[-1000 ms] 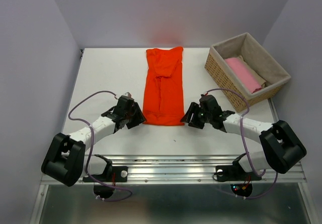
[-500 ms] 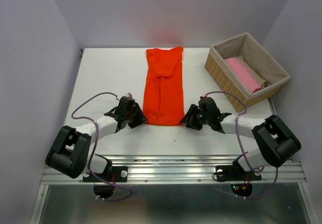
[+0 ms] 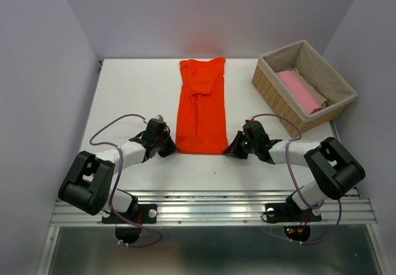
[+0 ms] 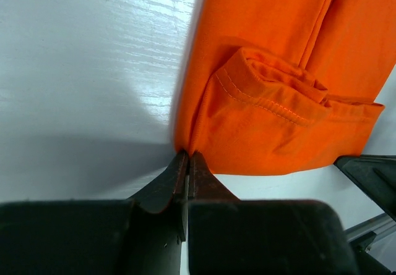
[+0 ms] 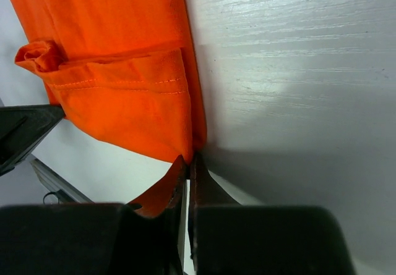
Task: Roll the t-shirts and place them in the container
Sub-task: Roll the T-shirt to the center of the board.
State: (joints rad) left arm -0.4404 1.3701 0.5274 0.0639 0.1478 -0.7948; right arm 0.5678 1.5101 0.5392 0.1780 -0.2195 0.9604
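Observation:
An orange-red t-shirt (image 3: 200,105) lies flat on the white table, folded into a long narrow strip running away from me. My left gripper (image 3: 168,146) is at its near left corner. In the left wrist view its jaws (image 4: 187,156) are shut, with the edge of the orange-red cloth (image 4: 278,71) pinched at the tips. My right gripper (image 3: 230,149) is at the near right corner. It is also shut (image 5: 189,159), with the shirt's corner (image 5: 117,71) caught between its tips. A pink t-shirt (image 3: 299,91) lies in the basket, with a beige one (image 3: 317,94) beside it.
A wicker basket (image 3: 272,88) with a grey lining stands at the far right of the table (image 3: 130,96). The table's near edge and a metal rail (image 3: 210,201) run nearer to me than the grippers. Grey walls close in the left, right and back.
Both grippers stayed at the shirt's near corners and went from open to shut on the cloth. The shirt has not visibly shifted.

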